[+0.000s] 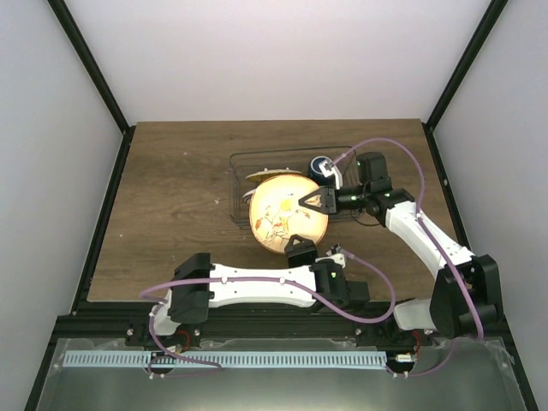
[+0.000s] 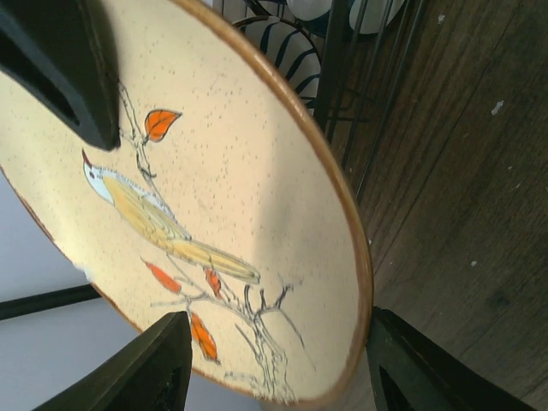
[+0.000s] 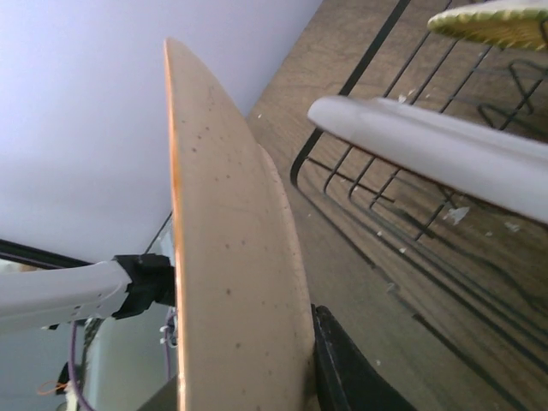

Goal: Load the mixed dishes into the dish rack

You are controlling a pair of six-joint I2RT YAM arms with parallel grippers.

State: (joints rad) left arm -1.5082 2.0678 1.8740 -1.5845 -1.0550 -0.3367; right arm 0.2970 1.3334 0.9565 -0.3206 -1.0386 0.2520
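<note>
Brown wood tabletop [image 1: 171, 197] lies under everything. Above it the tan painted plate [image 1: 287, 218] is held nearly flat in the air, just at the near side of the dish rack [image 1: 238, 190], not in a slot. The right gripper [image 1: 318, 200] pinches its right-hand rim. The left gripper [image 1: 299, 247] is spread, fingers flanking the near rim. So thin a rim hold could slip, and I judge the plate may knock the near wire or the white striped plate [image 3: 428, 150] standing inside.
</note>
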